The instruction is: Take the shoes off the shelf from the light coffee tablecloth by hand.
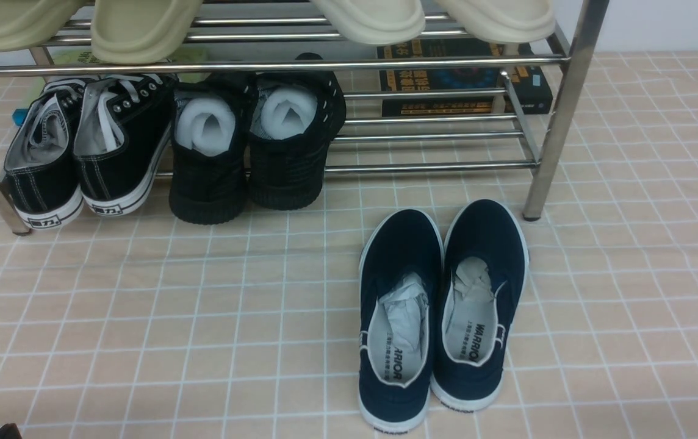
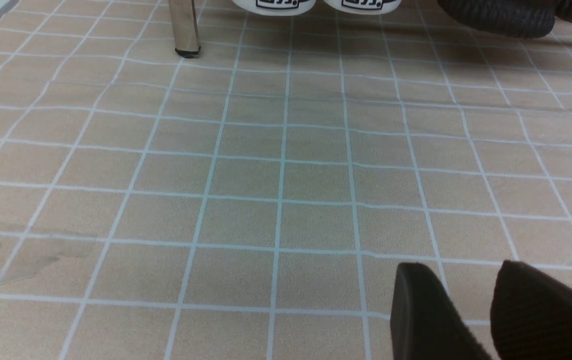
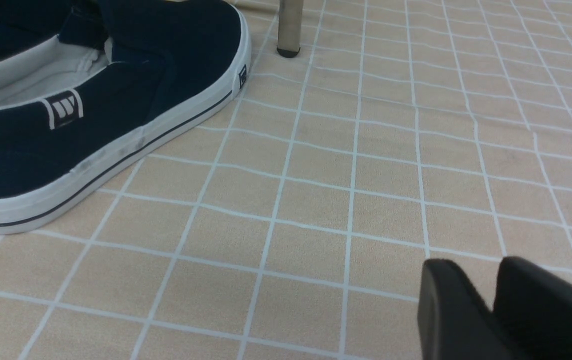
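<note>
Shoes, the navy canvas slip-ons, sit side by side on the light coffee tablecloth, just in front of the chrome shelf, heels toward the robot, so the removal looks finished. Doing this step well now means drawing both arms back low without nudging the pair. The cloth is thin, gridded and slightly rippled; the rack is smooth, shiny tube; the slip-ons have soft uppers, white rubber soles and crumpled paper stuffing. The right gripper and left gripper hold nothing, each with only a narrow gap between its dark fingers.
</note>
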